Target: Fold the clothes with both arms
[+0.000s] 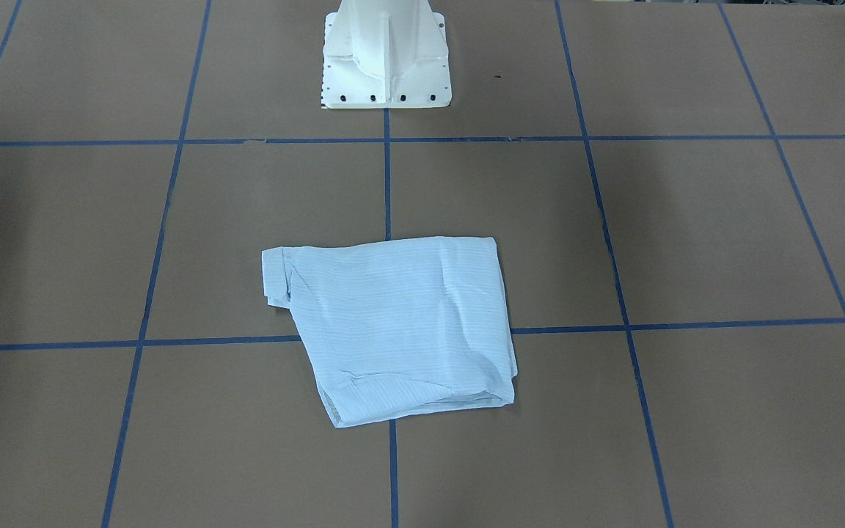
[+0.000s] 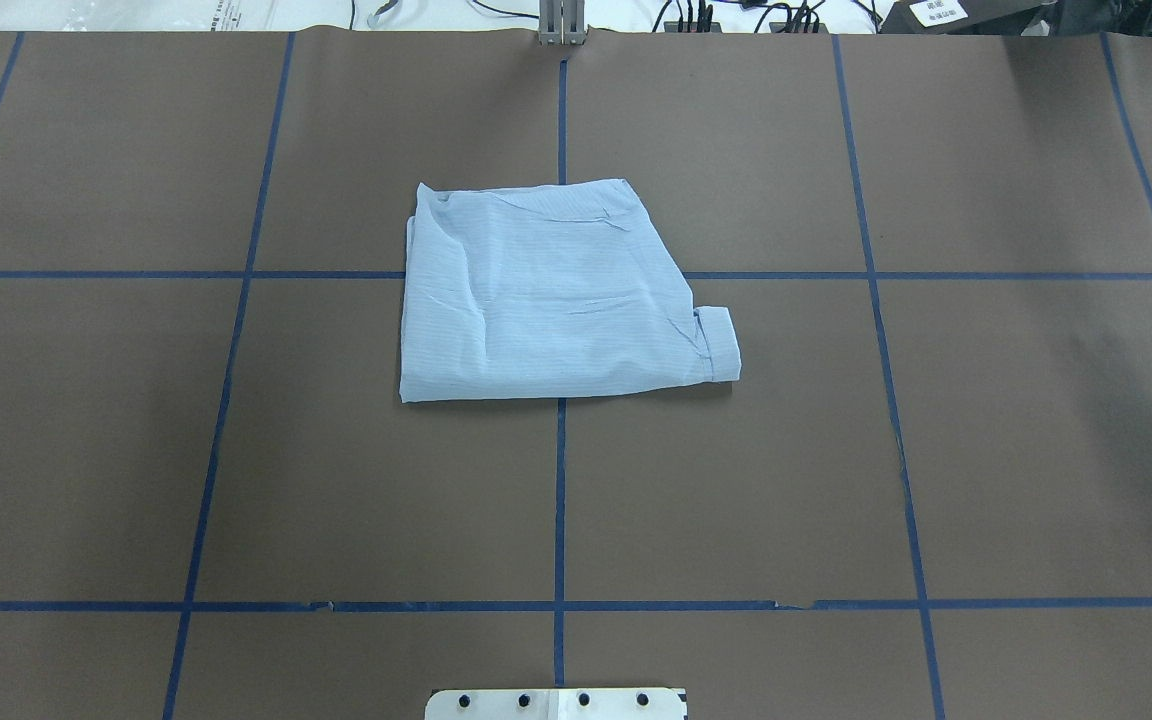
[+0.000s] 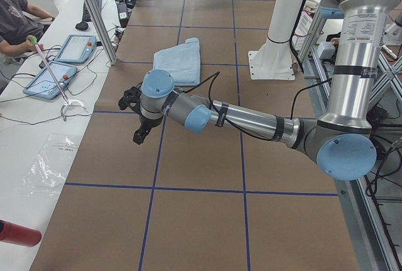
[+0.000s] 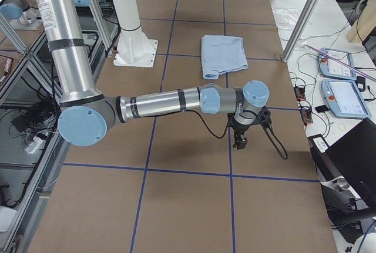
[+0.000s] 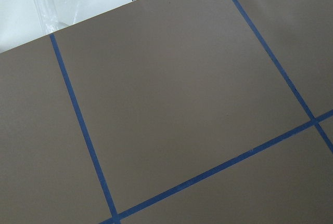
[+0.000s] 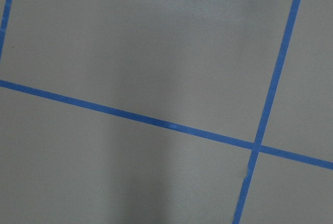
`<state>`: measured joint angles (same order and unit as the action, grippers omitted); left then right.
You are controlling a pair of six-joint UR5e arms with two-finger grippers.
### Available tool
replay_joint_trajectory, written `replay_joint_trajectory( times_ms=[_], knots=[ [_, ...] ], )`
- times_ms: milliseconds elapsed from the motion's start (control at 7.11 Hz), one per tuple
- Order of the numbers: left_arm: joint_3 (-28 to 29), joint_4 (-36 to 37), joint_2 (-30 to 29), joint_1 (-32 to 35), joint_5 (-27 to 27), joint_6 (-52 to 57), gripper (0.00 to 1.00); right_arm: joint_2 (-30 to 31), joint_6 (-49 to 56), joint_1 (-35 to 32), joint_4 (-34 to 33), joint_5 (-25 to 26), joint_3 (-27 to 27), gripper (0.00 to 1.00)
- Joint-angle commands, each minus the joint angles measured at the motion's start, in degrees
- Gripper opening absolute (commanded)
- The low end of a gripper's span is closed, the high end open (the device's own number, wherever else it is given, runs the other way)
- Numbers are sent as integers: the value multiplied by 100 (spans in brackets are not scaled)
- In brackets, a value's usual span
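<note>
The clothes are one pale-blue striped shirt (image 1: 400, 323) (image 2: 546, 300), folded into a compact, roughly square bundle and lying flat mid-table with a cuff sticking out at one side. It also shows in the side views (image 3: 179, 60) (image 4: 222, 54). Both arms are stretched out low over the table's ends, away from the shirt. My left gripper (image 3: 135, 134) hangs over bare table, and I cannot tell whether it is open or shut. The same holds for my right gripper (image 4: 239, 141). Both wrist views show brown table with blue tape lines.
The white pedestal base (image 1: 386, 59) (image 2: 556, 703) stands at the robot's edge. Teach pendants (image 3: 75, 48) (image 4: 338, 65) and cables lie on the white bench beyond the table, where a person (image 3: 16, 19) sits. A red bottle (image 3: 19, 233) lies near the left end.
</note>
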<state>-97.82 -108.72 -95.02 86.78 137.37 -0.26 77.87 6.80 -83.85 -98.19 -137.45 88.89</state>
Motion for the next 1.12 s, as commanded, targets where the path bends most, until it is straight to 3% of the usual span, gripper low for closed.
replay_joint_trajectory(
  times_ms=[0,984],
  knots=[
    [0,0,9,-3,1,0,100,0,-4,1,-7,-18,-12,100],
    [-9,9,18,-3,36,9,100,-26,-12,1,-7,-89,23,100]
  ],
)
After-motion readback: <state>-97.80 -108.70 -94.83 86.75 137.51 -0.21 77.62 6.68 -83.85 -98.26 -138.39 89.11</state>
